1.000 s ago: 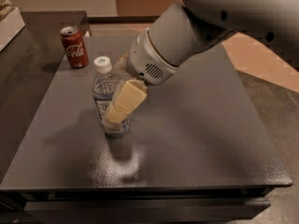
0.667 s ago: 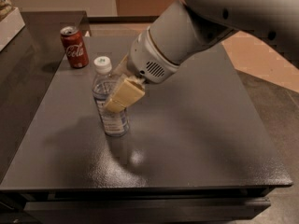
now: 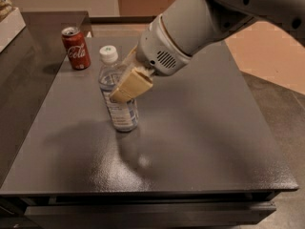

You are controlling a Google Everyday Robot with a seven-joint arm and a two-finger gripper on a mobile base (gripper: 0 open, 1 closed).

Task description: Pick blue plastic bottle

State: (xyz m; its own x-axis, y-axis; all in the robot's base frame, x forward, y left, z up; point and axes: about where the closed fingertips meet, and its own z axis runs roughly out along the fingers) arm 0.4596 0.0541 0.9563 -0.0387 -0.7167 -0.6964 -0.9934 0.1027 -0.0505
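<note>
The blue plastic bottle (image 3: pixel 119 104) is clear, with a white cap and a blue-and-white label. It sits left of centre over the dark grey table (image 3: pixel 200 128). My gripper (image 3: pixel 127 86) reaches in from the upper right. Its tan fingers (image 3: pixel 133 85) are closed around the bottle's upper body, just below the neck. The bottle leans slightly and its base hangs just above the tabletop, with a shadow beneath it. The far finger is hidden behind the bottle.
A red Coca-Cola can (image 3: pixel 76 47) stands upright at the table's back left, apart from the bottle. A pale box (image 3: pixel 7 18) sits on a counter at the far left. The table's front edge runs along the bottom of the view.
The gripper has closed on the bottle's body and risen. The bottle has come up a little with it and shifted slightly right. The can has not moved.
</note>
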